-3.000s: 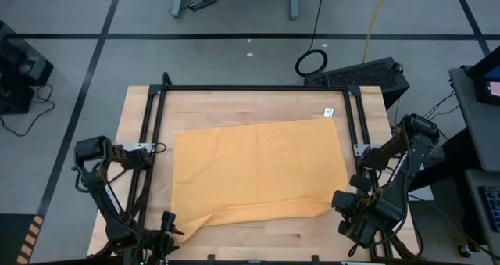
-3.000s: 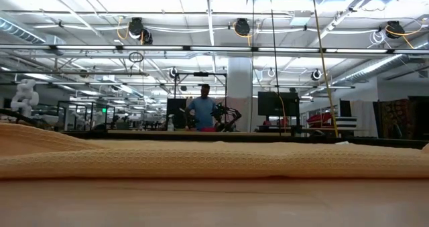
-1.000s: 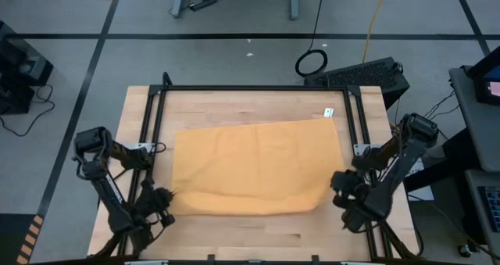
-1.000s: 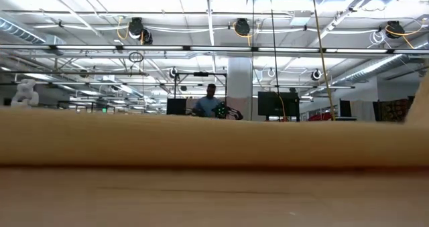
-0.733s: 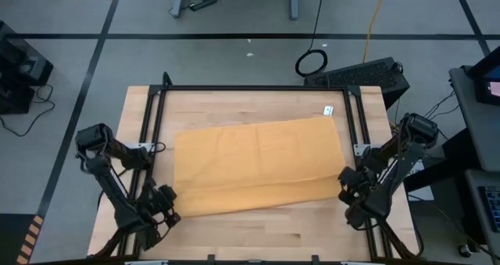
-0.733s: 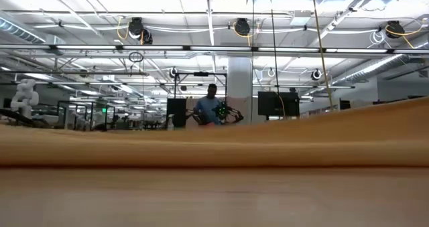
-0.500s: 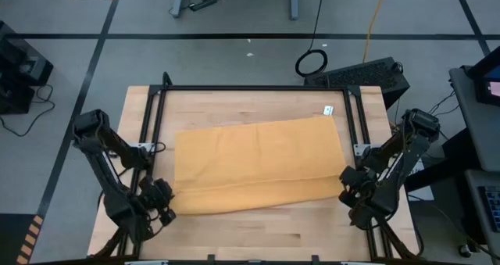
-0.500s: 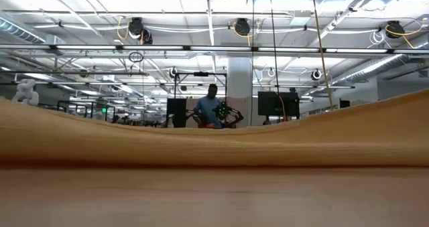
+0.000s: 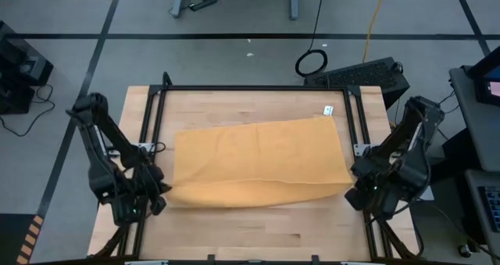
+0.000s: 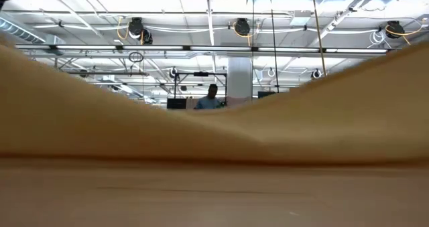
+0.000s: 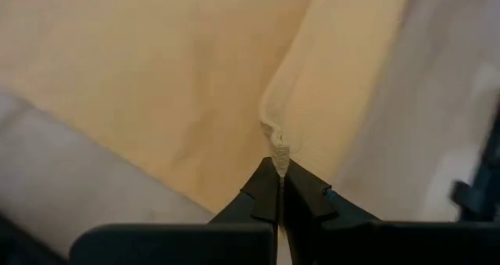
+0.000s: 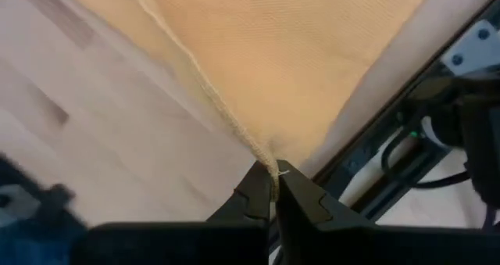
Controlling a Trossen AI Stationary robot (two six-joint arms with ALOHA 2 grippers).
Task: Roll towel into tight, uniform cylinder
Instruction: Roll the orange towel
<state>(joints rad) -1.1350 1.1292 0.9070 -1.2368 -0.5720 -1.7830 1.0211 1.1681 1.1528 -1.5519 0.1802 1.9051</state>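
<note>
The mustard-yellow towel lies spread across the middle of the table, with a small white label on the table just beyond its far right corner. Its far part rests on the wood, and its near edge is raised at both ends and sags in the middle. My left gripper is shut on the near left corner. My right gripper is shut on the near right corner. My left gripper pinches the towel's near left corner between its two fingertips, slanting down from the table's left side. The corner is lifted clear of the table and the cloth falls away from it in a fold. My right gripper pinches the near right corner at the hemmed edge between its two fingertips, coming from above and pointing down. That corner hangs clear of the table, and the hem runs away from the fingers in a straight line.
A black frame with rails borders the table on the left, right and far sides. A dark keyboard sits off to the right of the table. Bare wood lies in front of the towel. A person stands far off in the room.
Both grippers have gone up, the left one now also shut on its near corner, the right one turning as it rose. The towel's near edge has lifted off the table at both ends and now sags in the middle, while the far part has stayed flat.
</note>
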